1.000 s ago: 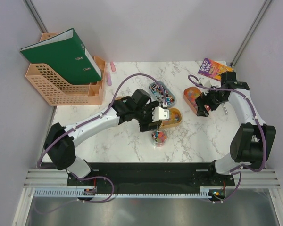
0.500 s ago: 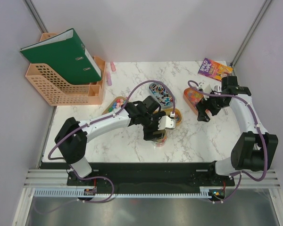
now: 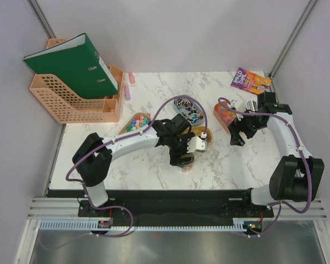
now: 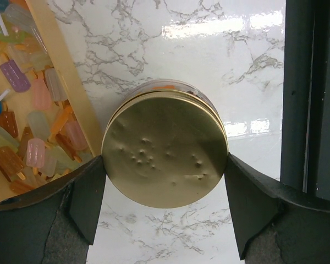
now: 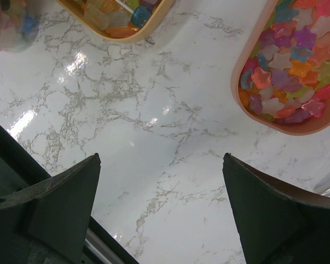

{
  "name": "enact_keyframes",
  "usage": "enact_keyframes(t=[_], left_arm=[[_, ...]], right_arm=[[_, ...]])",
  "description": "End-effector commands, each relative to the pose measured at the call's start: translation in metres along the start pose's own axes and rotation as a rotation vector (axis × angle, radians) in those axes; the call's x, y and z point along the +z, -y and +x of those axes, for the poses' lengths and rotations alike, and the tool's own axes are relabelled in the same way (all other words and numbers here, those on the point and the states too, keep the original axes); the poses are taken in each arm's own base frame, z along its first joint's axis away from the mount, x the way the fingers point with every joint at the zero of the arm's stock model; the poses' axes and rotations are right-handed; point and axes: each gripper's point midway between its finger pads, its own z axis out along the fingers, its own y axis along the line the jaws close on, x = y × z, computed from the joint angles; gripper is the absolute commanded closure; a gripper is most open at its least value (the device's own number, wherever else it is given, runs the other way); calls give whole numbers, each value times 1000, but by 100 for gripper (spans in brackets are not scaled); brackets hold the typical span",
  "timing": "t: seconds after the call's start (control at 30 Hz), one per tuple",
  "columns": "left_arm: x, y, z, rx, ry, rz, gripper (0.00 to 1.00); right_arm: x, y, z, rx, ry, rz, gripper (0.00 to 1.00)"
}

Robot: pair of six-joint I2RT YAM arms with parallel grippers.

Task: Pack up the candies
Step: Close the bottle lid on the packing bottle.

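- The candies [image 5: 289, 71], small translucent sweets in mixed colours, lie mostly in open trays: star shapes in a peach oval tray [image 5: 235, 82], ice-lolly shapes in a beige oval tray [image 4: 66, 82].
- Some sit in a small clear glass jar [image 4: 179, 84] on the white marble table [image 5: 154, 110], just beside the beige tray.
- A round gold metal lid [image 4: 165, 148] covers the jar's mouth.
- The left gripper [image 4: 164, 164] has both fingers pressed against the lid's rim, gripping it at a wide spread.
- The right gripper [image 5: 160, 159] hangs over bare marble between two trays, jaws spread wide and holding nothing.
- Judged progress: the jar is filled and capping is nearly finished. The lid looks set on, but I cannot tell if it is tightened, and the left gripper has yet to let go. With the trays well stocked, more filling may follow.
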Motion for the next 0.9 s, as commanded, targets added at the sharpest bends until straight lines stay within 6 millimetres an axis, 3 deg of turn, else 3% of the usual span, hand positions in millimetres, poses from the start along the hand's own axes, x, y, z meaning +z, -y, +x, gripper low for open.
enact_keyframes(t=[0.0, 0.43, 0.73, 0.83, 0.87], left_arm=[[1, 1, -23, -11, 62, 21, 17], [-3, 6, -30, -23, 76, 20, 17], [6, 6, -32, -25, 61, 27, 13], [6, 6, -36, -28, 63, 18, 8], [3, 7, -38, -27, 68, 13, 1]], right_arm=[[-4, -2, -7, -39, 27, -3, 2], [-3, -2, -6, -39, 26, -5, 2], [-1, -3, -7, -34, 31, -15, 2], [-2, -4, -6, -39, 30, -10, 2], [-2, -4, -5, -41, 28, -11, 2]])
